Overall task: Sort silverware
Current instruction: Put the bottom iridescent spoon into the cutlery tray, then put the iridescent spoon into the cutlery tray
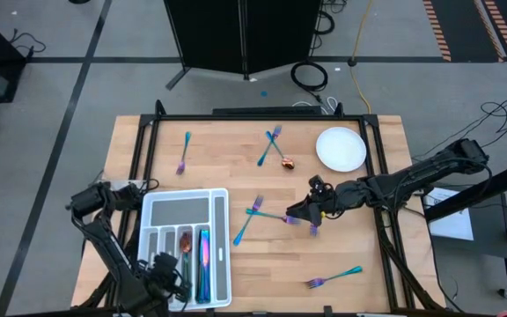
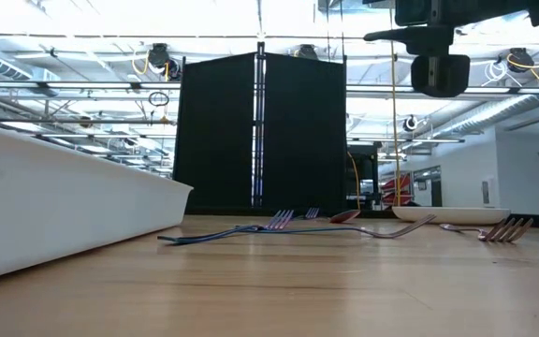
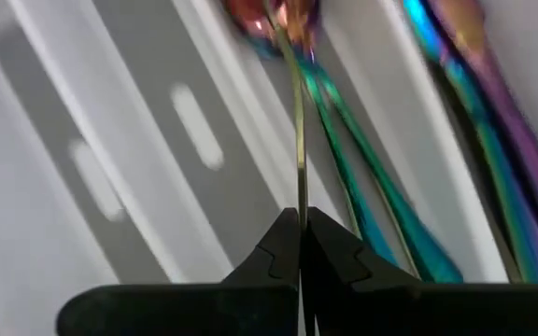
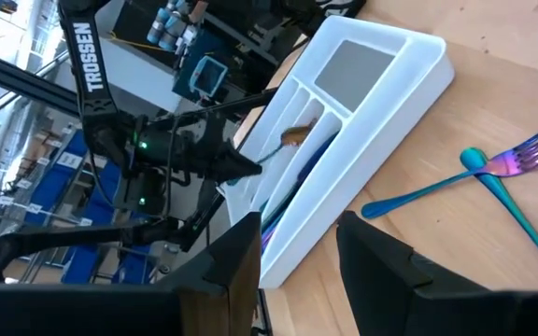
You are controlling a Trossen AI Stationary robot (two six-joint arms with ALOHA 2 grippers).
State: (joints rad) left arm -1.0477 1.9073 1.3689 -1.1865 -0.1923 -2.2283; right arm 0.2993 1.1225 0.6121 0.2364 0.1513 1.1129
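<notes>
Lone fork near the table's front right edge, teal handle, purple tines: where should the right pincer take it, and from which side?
Grip the fork mid-handle on the teal stretch, coming straight down from above with the fingers across the handle. It lies flat on the table, alone, slanted, tines toward the tray, so the slim handle gives clear room on both sides. The right pincer hovers open well behind it, likely the nearest.

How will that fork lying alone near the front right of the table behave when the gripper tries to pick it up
The fork looks thin and metallic, so probably stiff and light. It lies flat on the wooden table, so fingers may struggle to get under it, and its glossy finish suggests it could slide or spin if pushed. The right gripper hovers open over other pieces.
</notes>
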